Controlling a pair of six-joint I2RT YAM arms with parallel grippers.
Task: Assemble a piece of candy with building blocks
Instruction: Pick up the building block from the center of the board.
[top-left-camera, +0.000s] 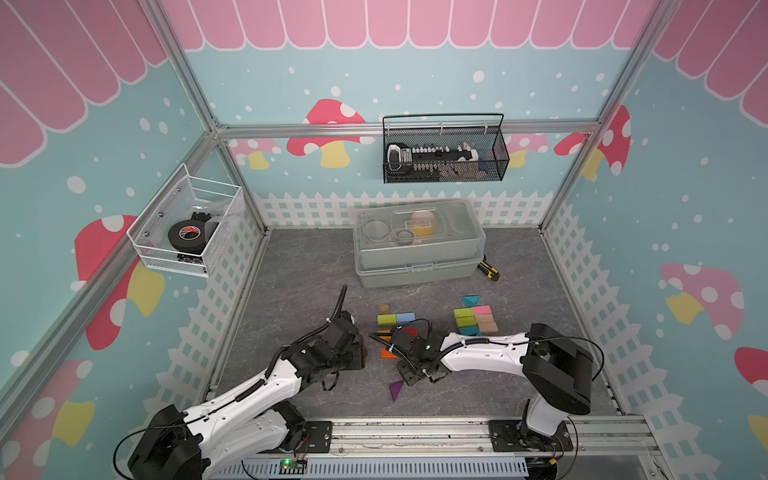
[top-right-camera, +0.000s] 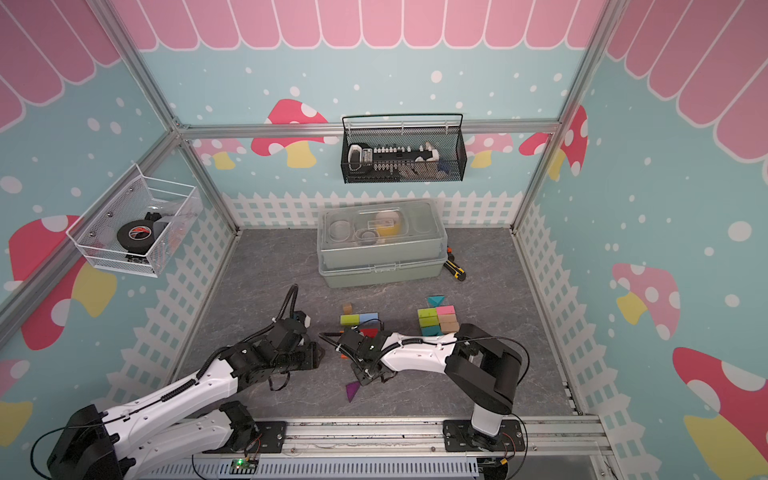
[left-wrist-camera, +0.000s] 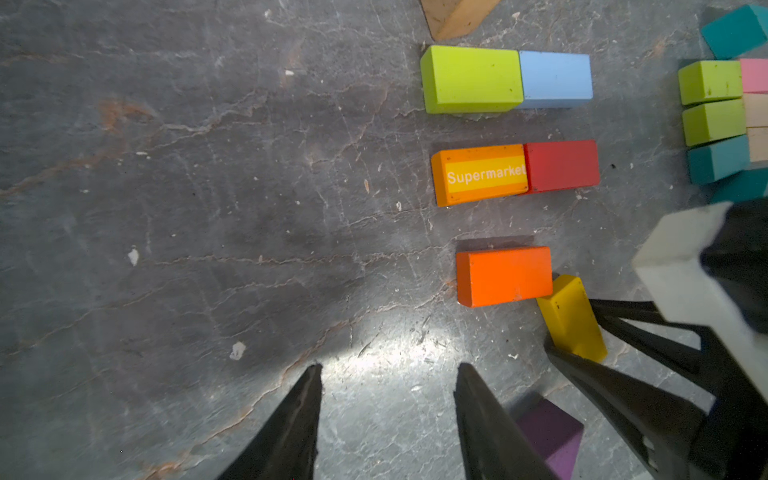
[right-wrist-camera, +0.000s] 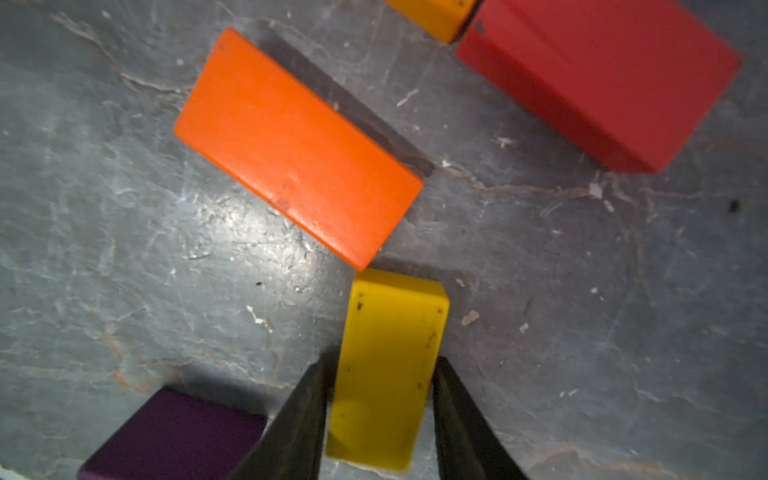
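Nearest, both arms rise off the front rail. L arm reaches fwd and inward, wrist tipped down, L claw low over bare surface w/ jaws part open and nothing btwn them. R arm stands up at its base, elbow high, forearm running low toward the centre, wrist pitched down. R claw is closing on the yellow block, one finger on each long side. Its long axis runs straight out along the fingers, far end at a corner of the orange block, looks touching; can't tell if it's lifted off the surface. A purple triangular prism lies just beside R claw, on the near side. The orange block lies flat, long axis crosswise, skewed to the yellow one. Next row out: "Supermarket" block end-to-end w/ red block. Beyond, green block butted to light blue block, both rows crosswise. A tan block sits just past. Off to the right, a tight block cluster in green, pink, tan, teal, w/ a teal triangular prism behind it. Farthest: lidded clear box.
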